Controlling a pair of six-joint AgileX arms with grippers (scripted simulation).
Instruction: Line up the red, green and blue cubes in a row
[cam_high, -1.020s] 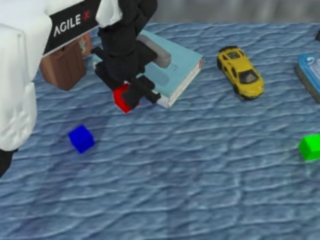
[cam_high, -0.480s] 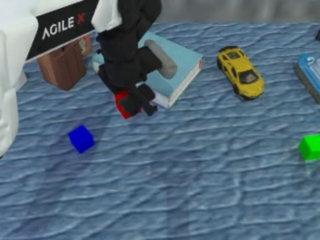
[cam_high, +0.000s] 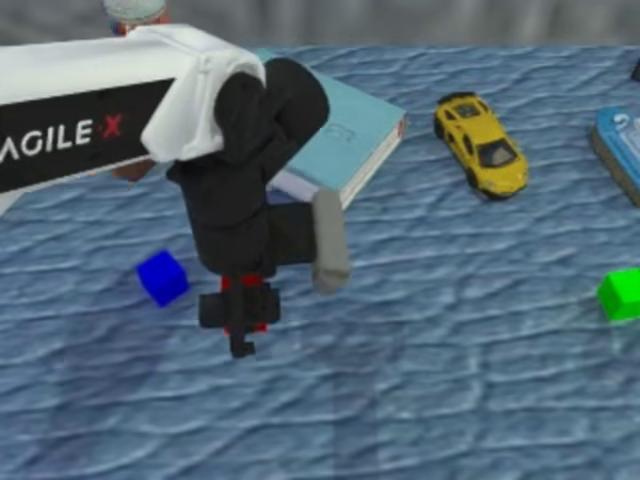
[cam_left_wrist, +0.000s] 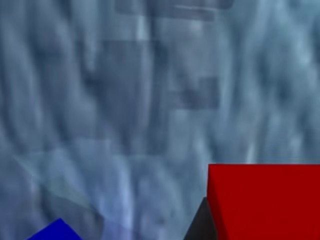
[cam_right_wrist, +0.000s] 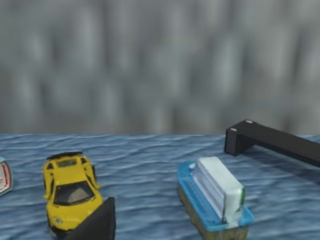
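My left gripper (cam_high: 240, 312) hangs over the left-middle of the table, shut on the red cube (cam_high: 243, 300), which peeks out between the black fingers. In the left wrist view the red cube (cam_left_wrist: 265, 200) fills the corner beside one dark finger (cam_left_wrist: 200, 226). The blue cube (cam_high: 162, 277) lies on the cloth just left of that gripper, and a corner of the blue cube (cam_left_wrist: 52, 231) shows in the left wrist view too. The green cube (cam_high: 621, 293) sits at the far right edge. Of my right arm only one dark fingertip (cam_right_wrist: 97, 222) shows, set wide with nothing against it.
A light blue book (cam_high: 345, 140) lies at the back, partly under my left arm. A yellow toy car (cam_high: 480, 145) stands right of it. A blue-and-white box (cam_high: 620, 150) sits at the back right edge. A black bar (cam_right_wrist: 270, 140) lies beyond it.
My left arm has swung forward from the book's edge, carrying the red cube toward the front, to just right of the blue cube. Blue and green cubes have not moved.
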